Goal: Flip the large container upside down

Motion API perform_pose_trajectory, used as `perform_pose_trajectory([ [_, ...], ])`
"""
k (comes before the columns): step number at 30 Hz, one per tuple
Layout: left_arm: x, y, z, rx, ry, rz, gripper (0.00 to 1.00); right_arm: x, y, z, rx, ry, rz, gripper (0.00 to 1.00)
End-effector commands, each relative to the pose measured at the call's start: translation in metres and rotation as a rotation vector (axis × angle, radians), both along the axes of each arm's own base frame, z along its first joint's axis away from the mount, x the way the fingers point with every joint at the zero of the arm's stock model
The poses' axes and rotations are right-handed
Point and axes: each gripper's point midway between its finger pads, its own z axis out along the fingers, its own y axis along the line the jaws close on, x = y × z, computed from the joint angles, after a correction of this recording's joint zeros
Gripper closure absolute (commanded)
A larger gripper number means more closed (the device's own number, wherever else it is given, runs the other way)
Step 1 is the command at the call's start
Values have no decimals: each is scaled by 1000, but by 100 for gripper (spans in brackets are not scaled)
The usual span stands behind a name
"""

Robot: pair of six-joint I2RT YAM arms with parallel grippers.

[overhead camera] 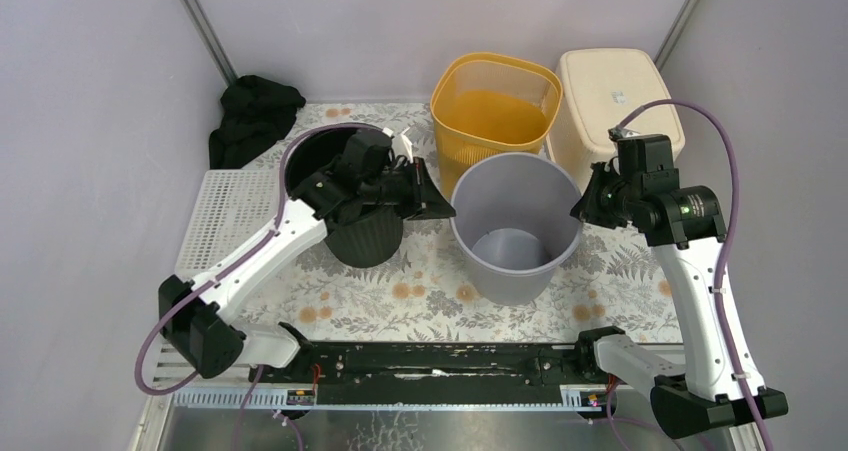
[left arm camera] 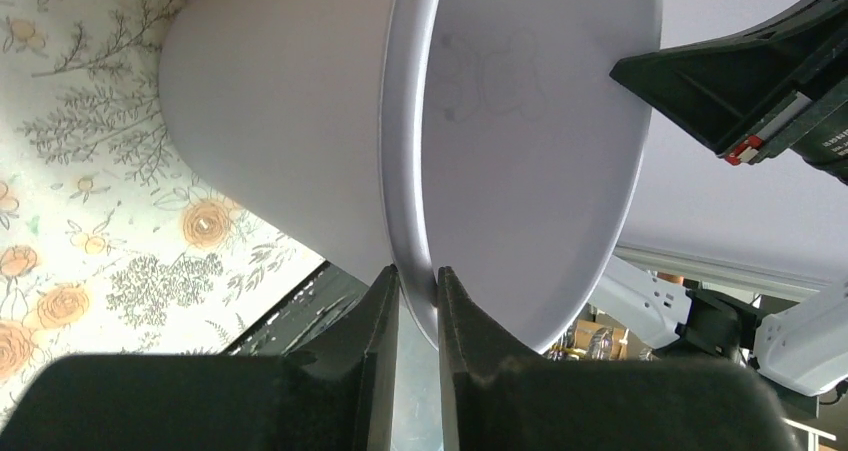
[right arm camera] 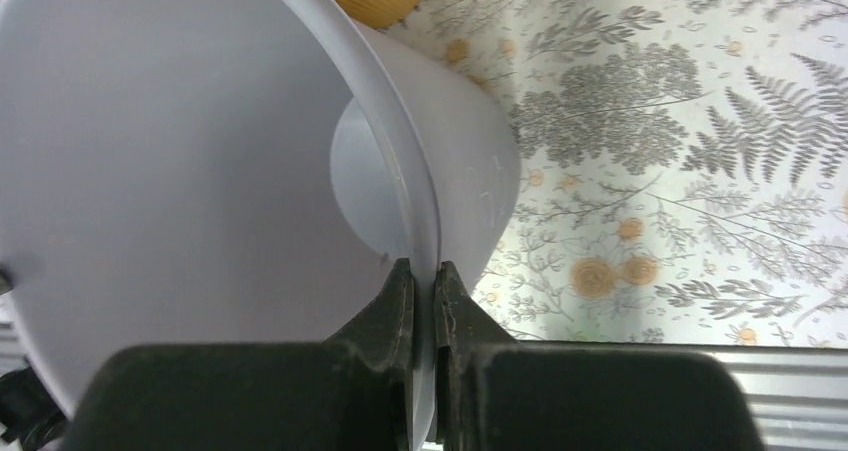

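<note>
1. The grey bucket (overhead camera: 516,221) stands mouth up between the two arms, pinched at its rim from both sides.
2. The left gripper (left arm camera: 415,281) is clamped on the bucket's left rim, one finger inside the wall and one outside.
3. The right gripper (right arm camera: 425,271) is clenched on the opposite rim in the same way, the thin lip squeezed between its fingers.
4. The left wrist view looks across the bucket's open mouth to the right gripper on the far side.
5. Whether the bucket's base rests on the surface or hangs just clear of it cannot be told.
6. A floral cloth (overhead camera: 420,291) covers the table under the bucket.
7. A yellow bin (overhead camera: 495,101) sits just behind the bucket, open side up.
8. A cream box (overhead camera: 610,91) lies behind and to the right of the bucket, beside the yellow bin.
9. A black bin (overhead camera: 365,236) stands just left of the bucket, partly hidden by the left arm.
10. A white grid (overhead camera: 225,206) lies further left of the bucket.
11. A black rag (overhead camera: 250,116) is bunched in the back left corner, well apart from the bucket.
12. Plain grey walls (overhead camera: 400,21) close in the table.
</note>
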Motion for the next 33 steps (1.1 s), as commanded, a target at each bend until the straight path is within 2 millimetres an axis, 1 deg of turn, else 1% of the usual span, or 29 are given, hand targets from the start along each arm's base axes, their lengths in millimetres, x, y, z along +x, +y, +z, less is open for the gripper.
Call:
perform_pose_trajectory([
  [1, 22, -25, 17, -43, -146, -62, 84, 32, 23, 16, 95, -100, 47, 100],
  [9, 50, -38, 10, -9, -177, -58, 85, 62, 10, 13, 79, -139, -3, 100],
  [16, 77, -43, -3, 26, -195, -39, 85, 92, -2, 12, 87, -178, -38, 100],
  [20, 88, -44, -7, 36, -202, -35, 85, 103, -5, 12, 93, -179, -44, 100],
  [23, 90, -44, -10, 39, -197, -39, 85, 104, -4, 14, 104, -177, -38, 100],
  [26, 84, -44, -6, 25, -181, -54, 85, 99, -4, 15, 105, -165, -35, 100],
  [30, 73, -44, 1, 2, -154, -71, 85, 86, -5, 22, 96, -146, -35, 100],
  [33, 62, -47, 4, -10, -137, -91, 85, 74, -6, 28, 95, -138, -33, 100],
])
